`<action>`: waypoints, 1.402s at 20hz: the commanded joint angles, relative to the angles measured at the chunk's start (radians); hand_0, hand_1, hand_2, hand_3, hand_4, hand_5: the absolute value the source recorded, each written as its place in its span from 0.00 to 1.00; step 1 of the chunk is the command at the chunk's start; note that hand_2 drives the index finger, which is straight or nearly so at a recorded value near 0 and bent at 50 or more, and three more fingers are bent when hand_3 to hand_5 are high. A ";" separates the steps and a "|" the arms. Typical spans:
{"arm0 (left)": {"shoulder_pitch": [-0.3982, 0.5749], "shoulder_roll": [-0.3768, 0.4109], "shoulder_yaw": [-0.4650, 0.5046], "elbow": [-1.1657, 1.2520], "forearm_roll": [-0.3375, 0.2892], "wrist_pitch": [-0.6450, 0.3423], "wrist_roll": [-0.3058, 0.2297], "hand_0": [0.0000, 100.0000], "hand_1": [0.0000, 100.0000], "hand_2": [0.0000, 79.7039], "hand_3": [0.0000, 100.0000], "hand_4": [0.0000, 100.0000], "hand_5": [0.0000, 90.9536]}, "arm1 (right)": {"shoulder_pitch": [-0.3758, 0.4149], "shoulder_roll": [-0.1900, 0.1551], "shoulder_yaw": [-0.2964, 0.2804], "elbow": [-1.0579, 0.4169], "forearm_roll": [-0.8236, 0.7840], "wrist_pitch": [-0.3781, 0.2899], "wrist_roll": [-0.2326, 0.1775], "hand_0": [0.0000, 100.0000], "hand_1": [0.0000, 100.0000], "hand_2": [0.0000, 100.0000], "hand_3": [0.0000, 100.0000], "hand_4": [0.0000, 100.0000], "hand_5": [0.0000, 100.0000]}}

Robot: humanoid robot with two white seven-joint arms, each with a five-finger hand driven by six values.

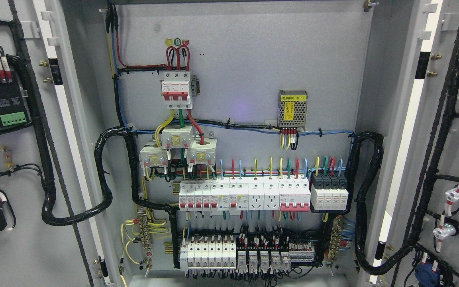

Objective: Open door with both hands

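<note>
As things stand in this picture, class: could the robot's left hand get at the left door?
Cannot say for sure. Neither hand shows in the head view. The left door is already swung open, its inner face with the black cable bundle unobstructed, so nothing visible blocks it.

Red-handled main breaker above breaker row, meshed power supply right, relays below.

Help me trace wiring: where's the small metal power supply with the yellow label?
Head view, right of centre on the back panel: the power supply, above the breaker row.

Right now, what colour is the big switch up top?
Red, on a white breaker, seen in the head view.
</note>
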 commanded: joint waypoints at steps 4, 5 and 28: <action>0.042 0.002 -0.051 -0.071 0.018 -0.012 0.002 0.00 0.00 0.00 0.00 0.04 0.00 | -0.010 0.000 -0.006 0.012 -0.003 0.000 0.006 0.00 0.00 0.00 0.00 0.00 0.00; 0.043 0.002 -0.051 -0.079 0.021 -0.012 0.002 0.00 0.00 0.00 0.00 0.04 0.00 | -0.009 0.000 -0.004 0.005 -0.003 0.000 0.006 0.00 0.00 0.00 0.00 0.00 0.00; 0.168 0.019 -0.235 -0.260 0.034 -0.131 0.003 0.00 0.00 0.00 0.00 0.04 0.00 | -0.004 0.003 0.137 -0.208 0.026 -0.009 -0.028 0.00 0.00 0.00 0.00 0.00 0.00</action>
